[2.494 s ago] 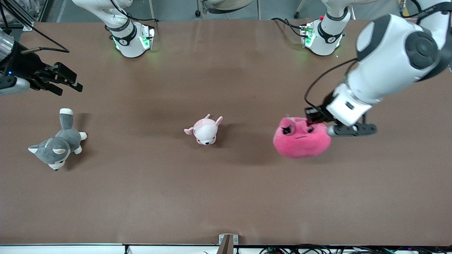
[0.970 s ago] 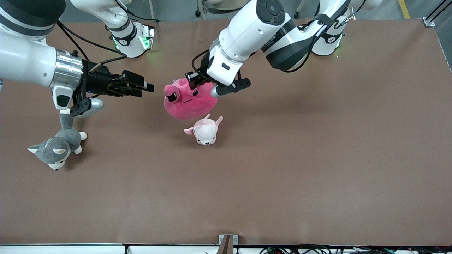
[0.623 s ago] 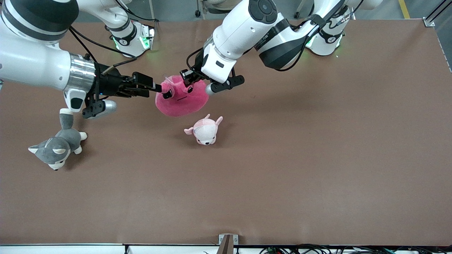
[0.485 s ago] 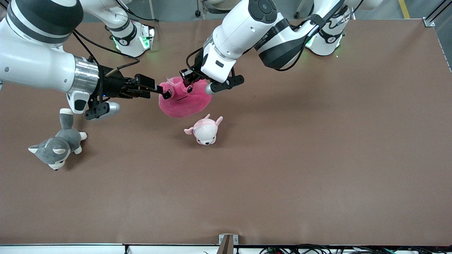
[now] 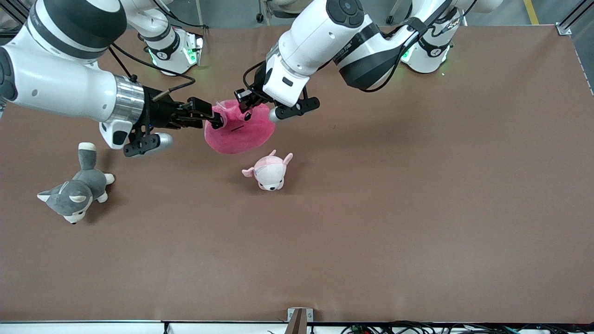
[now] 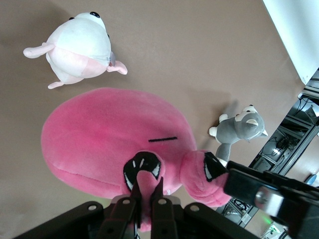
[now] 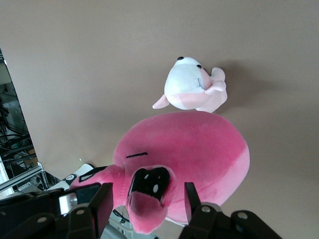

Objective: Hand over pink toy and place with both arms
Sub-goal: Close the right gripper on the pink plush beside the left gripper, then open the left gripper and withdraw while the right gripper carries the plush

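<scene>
The pink toy hangs in the air over the middle of the table, above a spot beside the small pale plush. My left gripper is shut on one of its ears; in the left wrist view the gripper pinches that ear, with the toy hanging below it. My right gripper reaches in from the right arm's end. In the right wrist view it is open, its fingers on either side of the toy's other ear without closing on it.
A small pale pink-and-white plush lies on the table, nearer the front camera than the spot under the toy. It also shows in both wrist views. A grey-and-white plush dog lies toward the right arm's end.
My left arm carried the pink toy from its own end to over the middle. My right gripper came in from its end, and its open fingers now straddle the toy's ear.
</scene>
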Motion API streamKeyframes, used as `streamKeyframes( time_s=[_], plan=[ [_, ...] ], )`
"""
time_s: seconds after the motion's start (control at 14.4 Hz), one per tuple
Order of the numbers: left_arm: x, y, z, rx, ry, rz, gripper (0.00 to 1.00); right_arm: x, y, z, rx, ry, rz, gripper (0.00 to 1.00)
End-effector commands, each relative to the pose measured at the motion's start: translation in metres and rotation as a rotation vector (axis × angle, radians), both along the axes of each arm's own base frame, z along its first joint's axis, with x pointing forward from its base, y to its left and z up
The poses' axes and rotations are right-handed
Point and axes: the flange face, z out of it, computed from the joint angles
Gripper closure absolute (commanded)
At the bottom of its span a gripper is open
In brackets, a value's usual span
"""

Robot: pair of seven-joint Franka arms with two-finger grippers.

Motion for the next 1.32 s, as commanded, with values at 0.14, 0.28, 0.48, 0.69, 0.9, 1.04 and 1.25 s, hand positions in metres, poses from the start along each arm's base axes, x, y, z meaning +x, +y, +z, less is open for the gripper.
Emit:
streamKeyframes(
  time_s=[0.14,0.28,0.48,0.69,0.9,1.04,1.25],
  plan=[
    [-0.002,-0.005,0.01,-0.03,0.015,0.018,1.0,-0.006,0.006,-0.003,-0.021,0.011,0.009,0.34],
    [-0.002,-0.005,0.01,-0.029,0.013,0.018,1.0,-0.008,0.008,-0.007,-0.044,0.015,0.022,0.36],
    [-0.003,-0.005,0.01,-0.03,0.015,0.017,1.0,-0.013,0.012,-0.011,-0.051,0.037,0.04,0.42],
    [-0.003,-0.004,0.012,-0.03,0.012,0.019,0.99,-0.014,0.013,-0.011,-0.052,0.042,0.046,0.75],
    [-0.003,-0.004,0.012,-0.03,0.01,0.018,0.99,-0.015,0.013,-0.008,-0.051,0.042,0.05,0.97],
    [-0.003,-0.005,0.01,-0.029,0.013,0.017,0.93,-0.015,0.012,-0.009,-0.052,0.045,0.049,0.97],
    [0.001,0.0,0.012,-0.025,0.014,0.024,0.66,-0.015,0.012,-0.008,-0.053,0.048,0.052,0.97]
  ],
)
